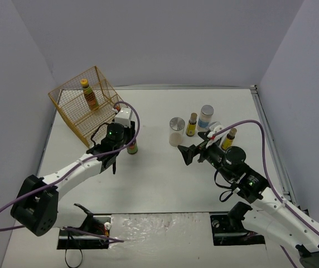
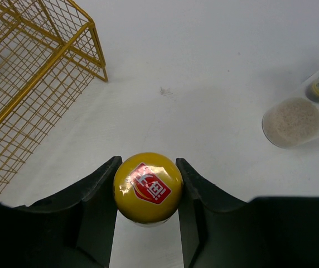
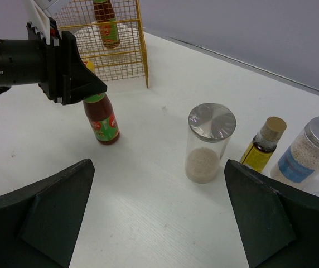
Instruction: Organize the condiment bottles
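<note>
Left jaws are closed on the yellow cap of the sauce bottle (image 3: 102, 120), one jaw on each side of it. The sauce bottle stands upright on the counter (image 1: 165, 184), long axis vertical, just near and right of the wire basket (image 1: 64, 106), not touching it. Another bottle (image 1: 89, 94) stands inside the basket. Right jaws gape wide and empty, facing the lidded jar (image 3: 211, 142) on the right, well apart from the held bottle. Judgement: the left arm is nearer; lift along the axis, then carry far-left over the basket wall.
</note>
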`<act>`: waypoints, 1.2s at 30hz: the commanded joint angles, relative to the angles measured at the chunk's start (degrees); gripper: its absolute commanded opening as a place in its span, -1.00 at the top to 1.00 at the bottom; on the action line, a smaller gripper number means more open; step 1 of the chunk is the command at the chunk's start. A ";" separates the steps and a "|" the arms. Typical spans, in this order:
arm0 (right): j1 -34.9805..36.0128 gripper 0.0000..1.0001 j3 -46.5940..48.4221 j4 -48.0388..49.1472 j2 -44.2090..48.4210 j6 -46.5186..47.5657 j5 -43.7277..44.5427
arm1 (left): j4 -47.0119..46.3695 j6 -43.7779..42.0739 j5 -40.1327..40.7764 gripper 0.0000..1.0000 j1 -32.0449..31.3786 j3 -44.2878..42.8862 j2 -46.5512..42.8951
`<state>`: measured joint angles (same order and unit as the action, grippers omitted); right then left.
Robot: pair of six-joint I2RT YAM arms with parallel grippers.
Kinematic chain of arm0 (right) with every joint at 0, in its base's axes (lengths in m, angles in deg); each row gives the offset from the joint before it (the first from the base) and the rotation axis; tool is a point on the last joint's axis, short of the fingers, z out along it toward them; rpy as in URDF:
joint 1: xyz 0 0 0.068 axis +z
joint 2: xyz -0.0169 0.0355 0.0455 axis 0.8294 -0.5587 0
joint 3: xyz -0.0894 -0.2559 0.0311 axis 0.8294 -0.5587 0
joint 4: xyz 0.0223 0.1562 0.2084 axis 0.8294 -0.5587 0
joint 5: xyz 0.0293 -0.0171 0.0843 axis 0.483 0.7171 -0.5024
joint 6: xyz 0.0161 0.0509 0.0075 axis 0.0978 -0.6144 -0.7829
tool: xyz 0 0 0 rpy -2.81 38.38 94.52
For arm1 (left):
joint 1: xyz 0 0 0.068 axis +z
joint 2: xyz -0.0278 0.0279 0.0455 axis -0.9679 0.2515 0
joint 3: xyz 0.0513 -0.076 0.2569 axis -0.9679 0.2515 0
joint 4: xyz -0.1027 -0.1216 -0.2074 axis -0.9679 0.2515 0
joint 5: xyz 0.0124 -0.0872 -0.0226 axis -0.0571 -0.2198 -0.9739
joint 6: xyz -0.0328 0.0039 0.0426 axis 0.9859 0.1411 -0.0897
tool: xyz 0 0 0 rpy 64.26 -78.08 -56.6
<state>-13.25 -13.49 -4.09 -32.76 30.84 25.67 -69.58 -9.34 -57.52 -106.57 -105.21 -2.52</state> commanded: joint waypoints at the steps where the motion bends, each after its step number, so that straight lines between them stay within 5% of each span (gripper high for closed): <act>1: -0.25 -1.00 1.03 3.73 -0.22 -0.88 1.33 | 0.31 0.24 3.61 1.00 -0.09 -7.35 -7.21; 9: -0.25 -1.00 1.58 3.45 0.90 -1.19 1.33 | 14.14 -2.26 11.68 1.00 3.04 -22.45 -10.13; 14: -0.25 -1.00 2.08 2.99 1.21 -1.13 1.10 | 17.82 -1.47 11.25 1.00 12.89 -31.25 -7.91; 36: -0.25 -1.00 4.27 3.39 -6.28 -1.86 -4.65 | 5.59 -3.21 14.68 1.00 33.02 -62.59 17.44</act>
<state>-13.25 -11.88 -5.31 -37.71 29.41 22.69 -51.08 -11.13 -43.49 -75.81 -157.20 15.30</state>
